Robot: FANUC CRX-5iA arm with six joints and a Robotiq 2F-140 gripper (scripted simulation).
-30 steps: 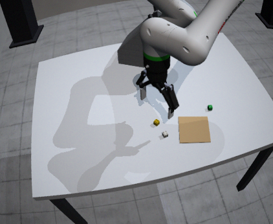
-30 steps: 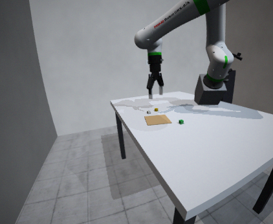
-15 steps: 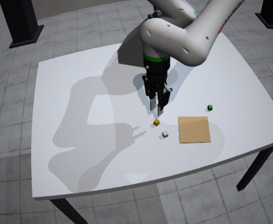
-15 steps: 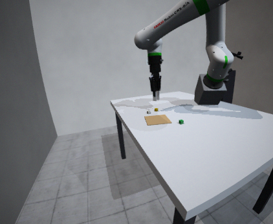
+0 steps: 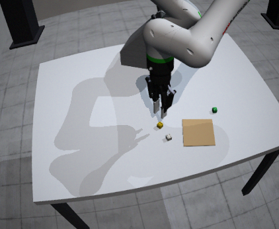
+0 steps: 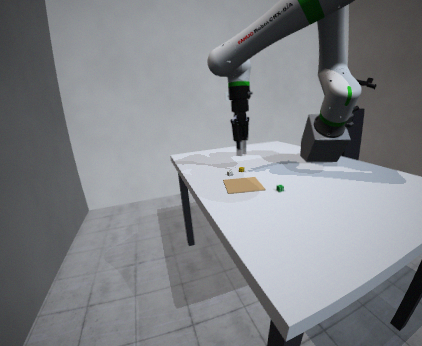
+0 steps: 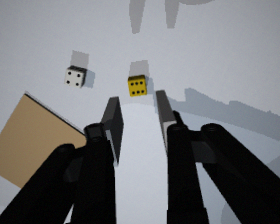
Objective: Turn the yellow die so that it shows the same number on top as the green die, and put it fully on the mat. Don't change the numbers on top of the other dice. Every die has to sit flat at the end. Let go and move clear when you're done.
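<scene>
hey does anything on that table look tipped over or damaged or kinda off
Nothing stands out. The yellow die and white die sit beside the mat, the green die beyond it, with no visible damage.

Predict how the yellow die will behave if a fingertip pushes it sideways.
The yellow die would probably slide rather than roll, since it sits on a flat face. Its solid cube shape suggests it won't bend. Being small, it is likely light.
</scene>
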